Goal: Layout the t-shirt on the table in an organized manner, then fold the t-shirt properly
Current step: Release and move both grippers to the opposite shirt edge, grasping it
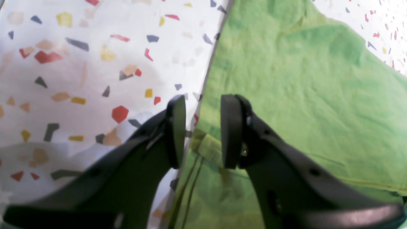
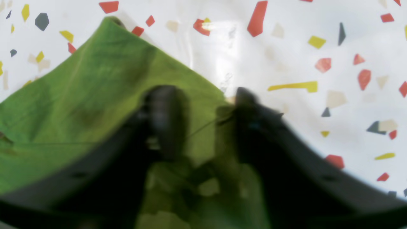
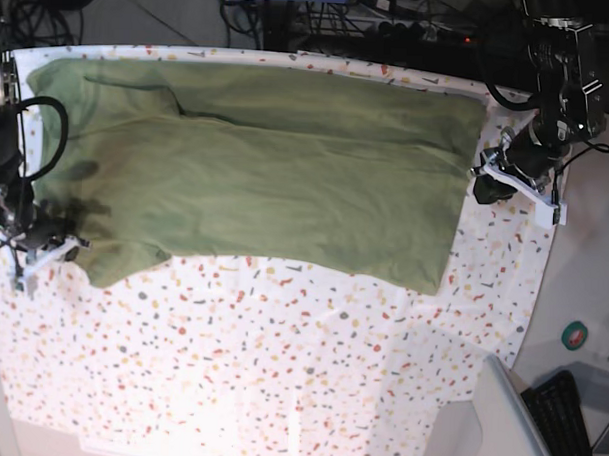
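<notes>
While soft, wrinkled t-shirt point(image 3: 256, 176) drapes the flecked table point(image 3: 279, 387), both arms' jaws gape, holding nothing.

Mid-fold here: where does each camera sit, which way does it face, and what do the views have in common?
Left wrist: on the left arm, looking down past the left gripper, jaws apart over the t-shirt edge on the table.
Right wrist: on the right arm, looking down past the blurred right gripper at a shirt corner.
Base: overhead, facing down; both arms at the shirt's ends.
Shared: all show the green shirt on the speckled cloth.
</notes>
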Motion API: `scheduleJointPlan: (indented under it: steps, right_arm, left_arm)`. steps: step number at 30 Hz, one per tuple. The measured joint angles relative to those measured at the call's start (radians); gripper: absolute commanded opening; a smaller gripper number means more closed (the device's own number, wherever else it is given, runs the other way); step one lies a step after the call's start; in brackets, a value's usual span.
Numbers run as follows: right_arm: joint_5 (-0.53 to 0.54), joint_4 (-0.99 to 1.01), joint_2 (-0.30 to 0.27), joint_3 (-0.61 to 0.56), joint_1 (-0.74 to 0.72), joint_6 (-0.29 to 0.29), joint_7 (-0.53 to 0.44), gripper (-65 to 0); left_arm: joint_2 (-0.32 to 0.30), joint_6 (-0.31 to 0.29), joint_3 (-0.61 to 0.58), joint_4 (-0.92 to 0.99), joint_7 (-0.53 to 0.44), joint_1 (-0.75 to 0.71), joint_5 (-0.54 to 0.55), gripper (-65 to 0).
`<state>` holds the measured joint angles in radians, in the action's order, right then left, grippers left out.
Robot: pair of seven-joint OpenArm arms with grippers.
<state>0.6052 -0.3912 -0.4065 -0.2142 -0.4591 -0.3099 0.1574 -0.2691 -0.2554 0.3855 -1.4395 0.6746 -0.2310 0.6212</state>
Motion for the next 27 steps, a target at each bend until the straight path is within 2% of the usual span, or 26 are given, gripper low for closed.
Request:
scheduleJointPlan:
  steps: [1,7,10,11,13,16,21,23,27]
  right_arm:
    - [0.001,0.000,0.002,0.000,0.000,0.000,0.002,-65.0]
    - [0.000,-0.001,0.005,0.004,0.000,0.000,0.004,-65.0]
    - [-0.001,-0.004,0.005,0.003,0.000,-0.002,0.009,-65.0]
    - [0.000,-0.004,0.006,0.003,0.000,-0.001,0.006,-65.0]
    - [-0.001,-0.005,0.008,0.003,0.001,-0.002,0.006,-65.0]
    - [0.007,-0.007,0.009,0.003,0.008,-0.003,-0.005,-65.0]
    - [0.008,-0.008,0.008,0.003,0.008,-0.004,-0.005,-65.0]
    - [0.007,-0.008,0.008,0.003,0.008,-0.003,0.000,-65.0]
    - [0.008,-0.008,0.007,0.003,0.008,-0.004,-0.003,-65.0]
  left_arm:
    - [0.000,0.000,0.000,0.000,0.000,0.000,0.000,-46.2]
    - [0.000,-0.006,-0.012,0.045,0.006,0.059,-0.015,-45.4]
    - [0.001,-0.007,-0.012,0.153,0.004,0.160,-0.106,-43.8]
    - [0.003,-0.005,-0.012,0.189,0.003,0.193,-0.150,-41.3]
    - [-0.003,0.007,-0.046,0.270,0.003,0.270,-0.210,-31.8]
    - [0.002,-0.003,-0.145,0.389,-0.001,0.394,-0.227,-19.3]
    - [0.014,-0.007,-0.232,0.594,-0.017,0.568,-0.223,-18.9]
    - [0.017,0.010,-0.252,0.684,-0.072,0.622,-0.236,-18.9]
    - [0.032,0.003,-0.344,0.856,-0.172,0.715,-0.229,-18.9]
